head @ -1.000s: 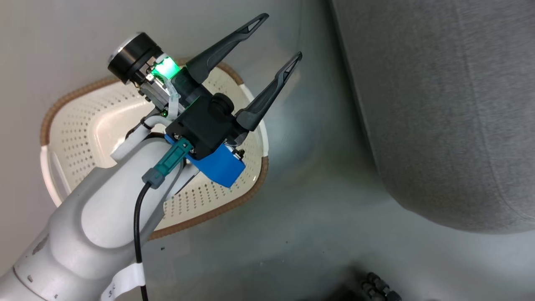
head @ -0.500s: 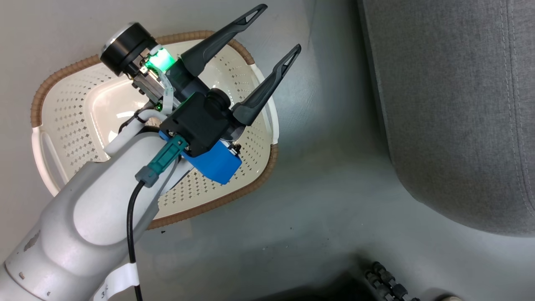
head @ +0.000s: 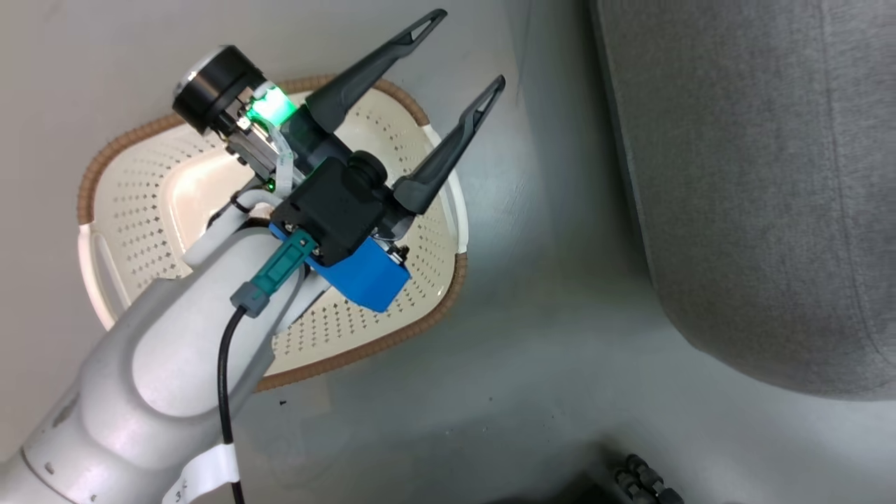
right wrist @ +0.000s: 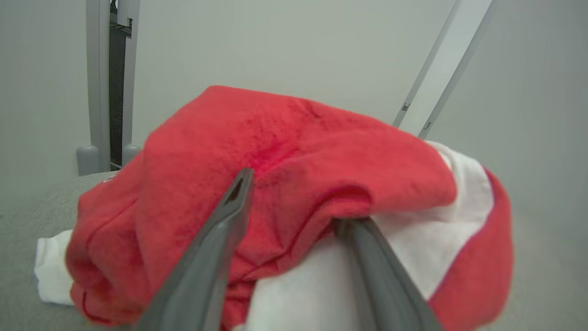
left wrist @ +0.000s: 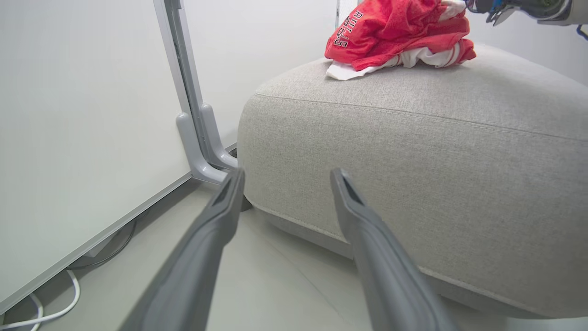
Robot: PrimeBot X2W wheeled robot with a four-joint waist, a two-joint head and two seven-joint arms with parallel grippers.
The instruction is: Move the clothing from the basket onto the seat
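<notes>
Red clothing [left wrist: 395, 34] lies heaped on the seat [left wrist: 413, 161] and the basket [head: 133, 217] shows bare, so no clothing is in it yet. Left end effector [head: 467, 47] hangs released over the basket; right end effector [right wrist: 294, 197], spread, straddles a fold, not yet closed.

The clothing [left wrist: 390, 32] is bright red with white panels and stripes, the basket [head: 133, 217] cream-white, dotted with holes, brown-rimmed, and the seat [left wrist: 436, 151] plain grey.

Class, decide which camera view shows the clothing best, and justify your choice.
Left wrist view: the whole clothing pile lies on the seat, edges visible. Right wrist view sees it too close, partly blocked by the right gripper. Head view looks at the basket.
</notes>
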